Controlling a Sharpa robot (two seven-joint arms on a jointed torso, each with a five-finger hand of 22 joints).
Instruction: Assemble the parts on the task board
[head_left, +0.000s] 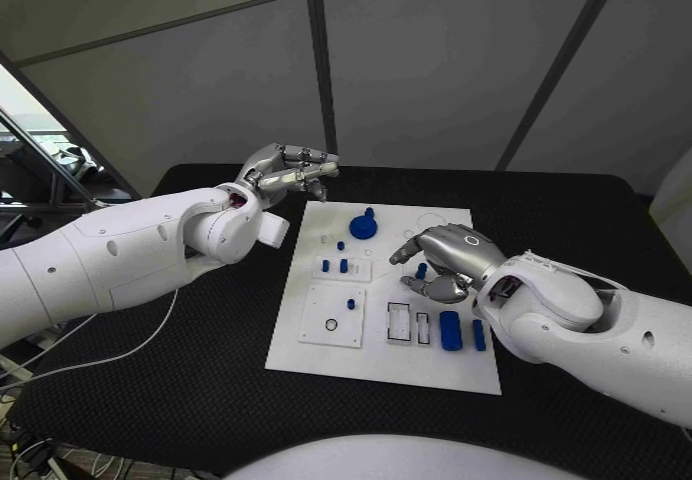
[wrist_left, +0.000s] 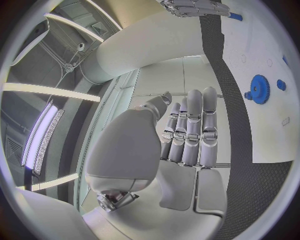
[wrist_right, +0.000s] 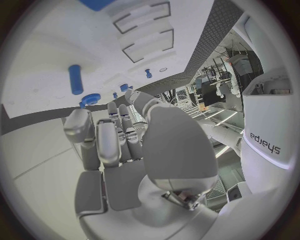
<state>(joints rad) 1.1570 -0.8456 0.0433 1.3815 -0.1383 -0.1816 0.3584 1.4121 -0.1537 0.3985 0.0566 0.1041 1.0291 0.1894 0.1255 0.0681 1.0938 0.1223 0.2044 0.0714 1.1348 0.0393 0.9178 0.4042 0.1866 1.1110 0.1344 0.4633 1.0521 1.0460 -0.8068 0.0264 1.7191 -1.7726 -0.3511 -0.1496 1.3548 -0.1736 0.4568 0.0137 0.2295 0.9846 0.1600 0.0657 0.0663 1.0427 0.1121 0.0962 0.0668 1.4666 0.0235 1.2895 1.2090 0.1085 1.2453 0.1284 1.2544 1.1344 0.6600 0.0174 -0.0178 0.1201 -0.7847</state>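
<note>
The white task board (head_left: 382, 360) lies mid-table, also seen as the task board (wrist_left: 269, 135) and the task board (wrist_right: 56, 45). On it are a blue gear (head_left: 364, 225) (wrist_left: 259, 89), small blue pegs (head_left: 343, 265) and two long blue pieces (head_left: 450, 330). My right hand (head_left: 444, 265) (wrist_right: 119, 145) hovers over the board's right middle with its fingers bent around an upright blue peg (head_left: 420, 270) (wrist_right: 75, 79); the peg stands just beyond the fingertips, untouched. My left hand (head_left: 289, 170) (wrist_left: 187, 135) is raised off the board's far left corner, fingers side by side, holding nothing I can see.
Two empty rectangular slots (head_left: 400, 320) (wrist_right: 147, 45) sit near the long blue pieces. A raised white sub-plate (head_left: 333, 330) with a small peg (head_left: 351, 303) takes up the board's near left. Black table (head_left: 173, 400) surrounds the board.
</note>
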